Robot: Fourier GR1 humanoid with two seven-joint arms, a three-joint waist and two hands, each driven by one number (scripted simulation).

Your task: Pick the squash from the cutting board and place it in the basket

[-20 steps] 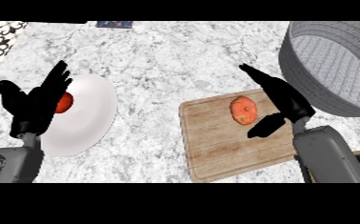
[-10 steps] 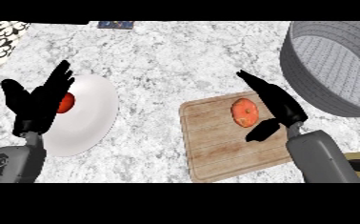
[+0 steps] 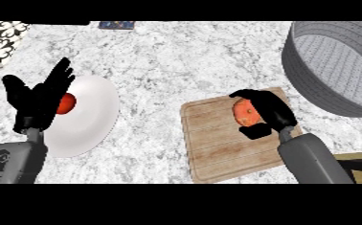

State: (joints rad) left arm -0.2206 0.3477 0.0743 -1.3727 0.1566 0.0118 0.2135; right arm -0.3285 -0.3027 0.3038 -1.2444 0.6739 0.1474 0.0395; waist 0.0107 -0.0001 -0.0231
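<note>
An orange squash (image 3: 244,112) lies on the wooden cutting board (image 3: 219,147) at the lower right. My right hand (image 3: 270,111) is over the board with its fingers and thumb curled round the squash, hiding its right side. The grey basket (image 3: 325,66) stands at the right edge, beyond the board. My left hand (image 3: 39,99) rests open at the left, fingers up.
A white plate (image 3: 88,116) lies at the left with a red round fruit (image 3: 66,103) on it, partly behind my left hand. A dark patterned object (image 3: 117,25) sits at the far edge of the marble counter (image 3: 170,71).
My right hand has moved left onto the squash and its fingers have curled round it. The left hand has stayed put.
</note>
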